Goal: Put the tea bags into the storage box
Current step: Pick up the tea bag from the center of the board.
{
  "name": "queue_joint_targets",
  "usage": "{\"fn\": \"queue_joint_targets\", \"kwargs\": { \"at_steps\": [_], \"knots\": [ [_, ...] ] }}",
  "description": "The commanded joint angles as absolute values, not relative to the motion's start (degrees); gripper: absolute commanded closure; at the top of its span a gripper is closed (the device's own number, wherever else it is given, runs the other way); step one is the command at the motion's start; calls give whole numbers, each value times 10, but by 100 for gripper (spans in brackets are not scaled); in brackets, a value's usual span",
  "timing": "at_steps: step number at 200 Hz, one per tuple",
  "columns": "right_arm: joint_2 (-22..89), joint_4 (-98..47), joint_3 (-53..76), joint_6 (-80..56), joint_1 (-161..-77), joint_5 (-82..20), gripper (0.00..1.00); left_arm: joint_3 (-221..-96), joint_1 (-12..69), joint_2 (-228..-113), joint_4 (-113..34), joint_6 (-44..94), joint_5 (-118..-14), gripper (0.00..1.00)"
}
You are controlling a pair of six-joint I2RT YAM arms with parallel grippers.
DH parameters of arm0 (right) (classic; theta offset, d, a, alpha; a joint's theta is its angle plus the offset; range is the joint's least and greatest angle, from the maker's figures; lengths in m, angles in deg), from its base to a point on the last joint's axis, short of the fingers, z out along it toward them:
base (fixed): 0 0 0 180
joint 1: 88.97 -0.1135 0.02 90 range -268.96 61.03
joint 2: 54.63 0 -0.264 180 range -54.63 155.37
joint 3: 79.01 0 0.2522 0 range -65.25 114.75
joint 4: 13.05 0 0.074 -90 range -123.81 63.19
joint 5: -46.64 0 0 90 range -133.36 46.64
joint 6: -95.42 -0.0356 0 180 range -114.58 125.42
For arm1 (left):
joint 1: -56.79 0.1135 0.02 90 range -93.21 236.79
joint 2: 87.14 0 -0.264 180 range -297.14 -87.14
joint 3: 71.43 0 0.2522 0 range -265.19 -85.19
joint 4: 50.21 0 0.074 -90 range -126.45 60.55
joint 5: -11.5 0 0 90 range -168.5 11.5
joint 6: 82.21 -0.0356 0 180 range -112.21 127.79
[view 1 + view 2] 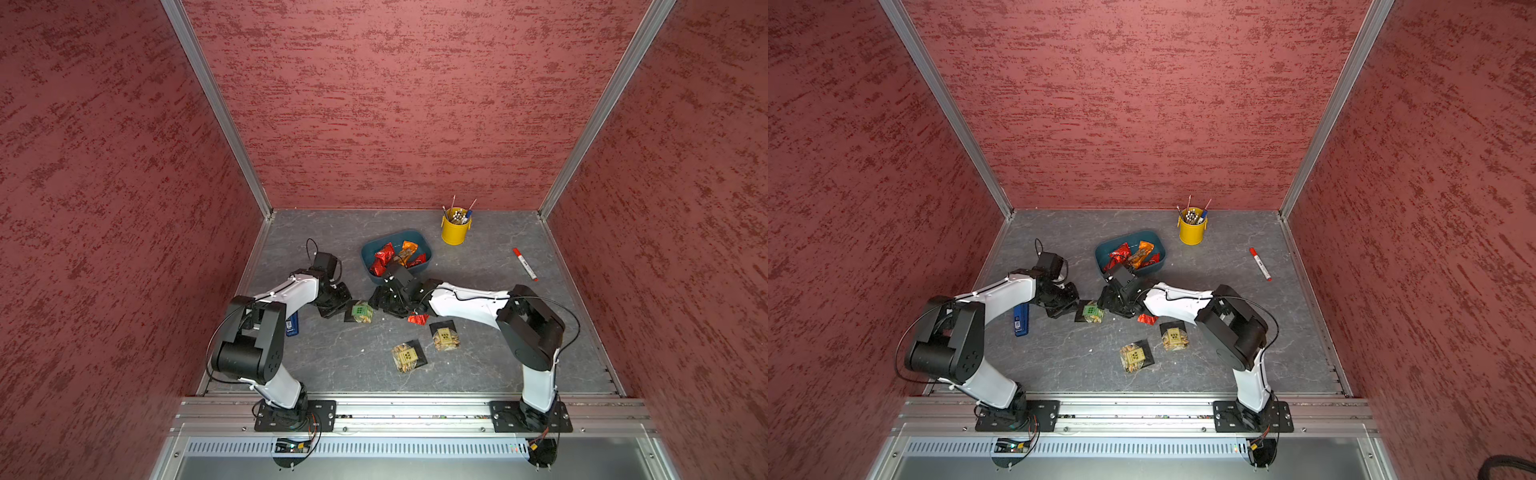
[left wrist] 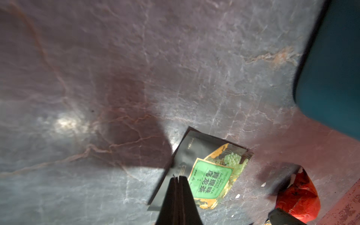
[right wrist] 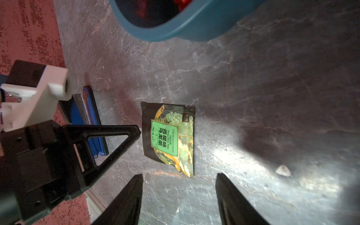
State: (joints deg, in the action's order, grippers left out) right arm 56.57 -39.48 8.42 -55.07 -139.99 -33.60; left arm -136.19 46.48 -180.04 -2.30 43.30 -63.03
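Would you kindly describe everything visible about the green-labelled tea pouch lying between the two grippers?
The green-labelled tea pouch is a flat, glossy, roughly square packet: black margins, a gold-and-green grape picture, a green label reading Grape Oolong Tea. It lies face up on the grey marbled table. The shut left gripper meets its black edge; whether it pinches it is unclear.

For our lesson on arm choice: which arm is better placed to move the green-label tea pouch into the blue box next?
Left. The left gripper is shut on the edge of the green-label pouch, near the storage box. The right gripper hangs open and empty, short of the pouch.
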Motion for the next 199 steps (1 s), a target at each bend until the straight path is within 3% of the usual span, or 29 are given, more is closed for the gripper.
{"fn": "queue_joint_targets", "kwargs": {
  "at_steps": [1,95,143,199],
  "knots": [
    [586,-371,79,-563,-1406,-322,36,-1372,456,-1817,-32,427,-637,100],
    [634,-334,86,-582,-1411,-299,36,-1368,450,-1843,-47,430,-637,100],
    [647,-207,38,-612,-1410,-268,38,-1366,447,-1845,-49,431,-636,100],
    [646,-168,26,-610,-1411,-268,48,-1362,447,-1844,-48,429,-635,100]
  ]
}}
